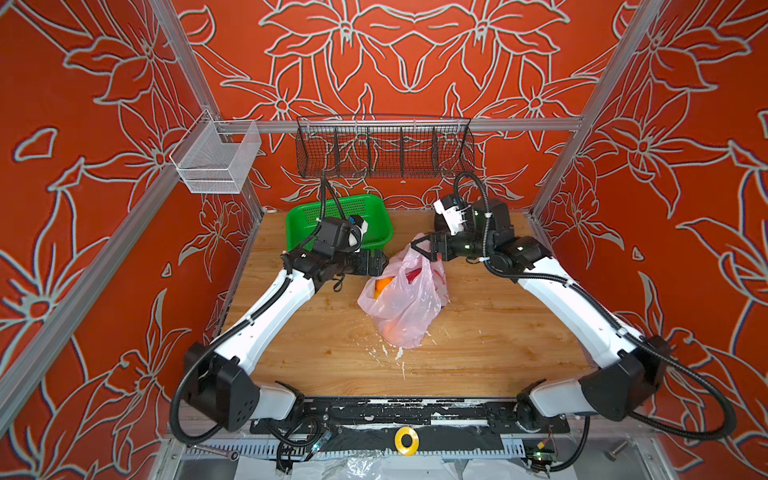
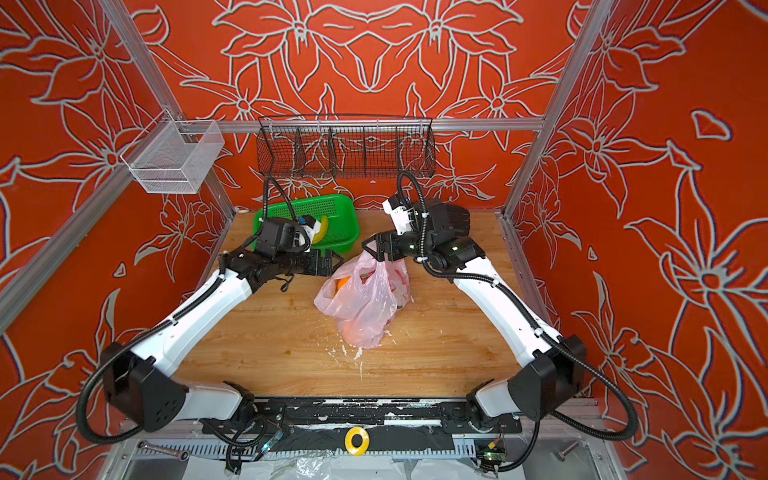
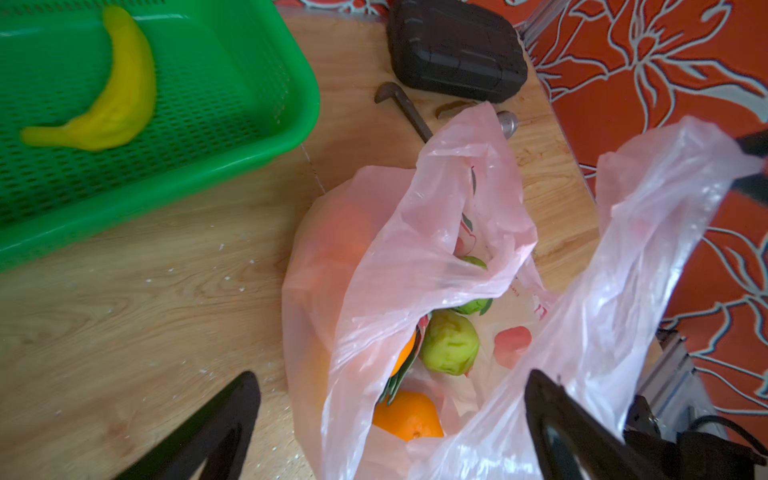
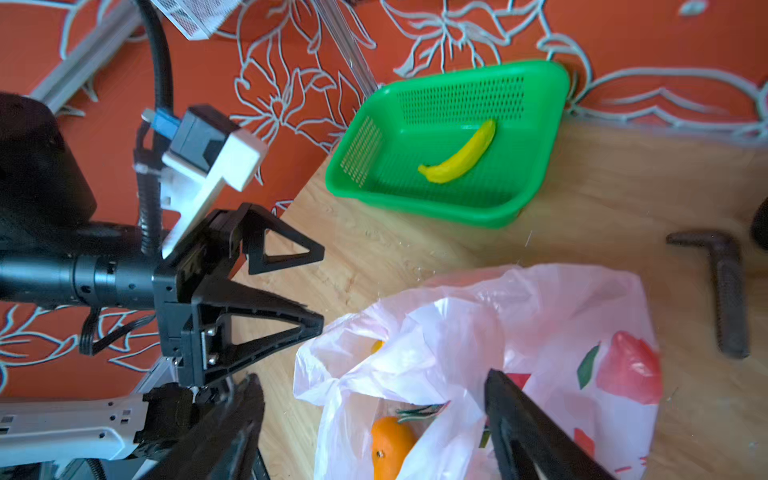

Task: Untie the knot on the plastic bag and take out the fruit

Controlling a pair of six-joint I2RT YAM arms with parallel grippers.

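Observation:
The pink plastic bag (image 1: 405,305) lies on the wooden table, crinkled, with its mouth gaping. No knot shows; its two handles stand apart. Inside it lies fruit: an orange (image 3: 409,417), a green one (image 3: 451,347) and another orange (image 4: 390,444). My left gripper (image 3: 392,376) is open just over the bag's mouth, at its left side in both top views (image 1: 374,264). My right gripper (image 4: 374,378) is open too, at the bag's far end (image 2: 372,249), and one loose handle (image 3: 665,199) leans up against it.
A green basket (image 1: 376,226) with a yellow banana (image 3: 112,95) stands behind the left gripper. A black case (image 3: 455,50) and a hex key (image 3: 403,108) lie beyond the bag. Wire baskets (image 1: 384,147) hang on the back rail. White crumbs dot the table.

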